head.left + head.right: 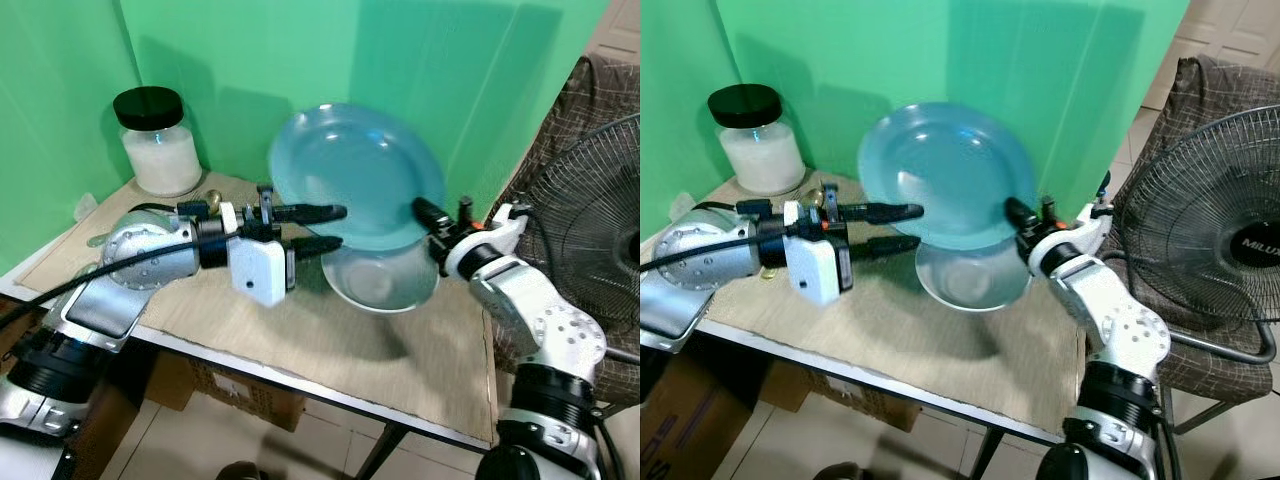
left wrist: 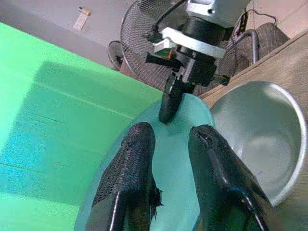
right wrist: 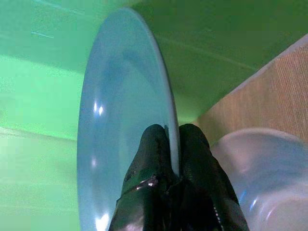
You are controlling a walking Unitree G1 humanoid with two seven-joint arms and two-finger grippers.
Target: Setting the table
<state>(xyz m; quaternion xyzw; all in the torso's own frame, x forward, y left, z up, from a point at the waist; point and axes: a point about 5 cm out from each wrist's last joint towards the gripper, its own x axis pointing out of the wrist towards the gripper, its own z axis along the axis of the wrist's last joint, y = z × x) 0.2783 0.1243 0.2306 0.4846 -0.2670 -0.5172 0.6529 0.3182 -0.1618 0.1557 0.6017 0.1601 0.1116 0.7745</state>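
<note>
Currently facing a green backdrop [image 1: 300, 60] behind a wood-grain worktop [image 1: 300, 340]. Big wire-guard fan [image 1: 1210, 240] sits off the worktop's right side, in front of a chair draped in brown patterned fabric [image 1: 600, 90].

Blue plate [image 1: 355, 175] is off the worktop, held tilted nearly on edge, face toward me, above the bowl. My right end effector [image 1: 425, 215] has it: fingers pressed together on the plate's right rim, one finger on each face, clearly seen in the right wrist view [image 3: 168, 159].

Silvery bowl [image 1: 385, 280] sits upright on the worktop right under the plate's lower edge, toward the right end. Can't tell if plate and bowl touch.

My left end effector [image 1: 335, 228] reaches in from the left, fingers spread, one above the other, tips at the plate's lower left edge. Upper finger overlaps the plate face, lower finger lies near the bowl rim. In the left wrist view both fingers [image 2: 130, 178] sit over the plate with a gap between them, not gripping anything.

Glass jar [image 1: 158, 140] with black lid, white contents, stands at the back left corner. Small brass-coloured object [image 1: 212, 198] beside it, too small to identify.
</note>
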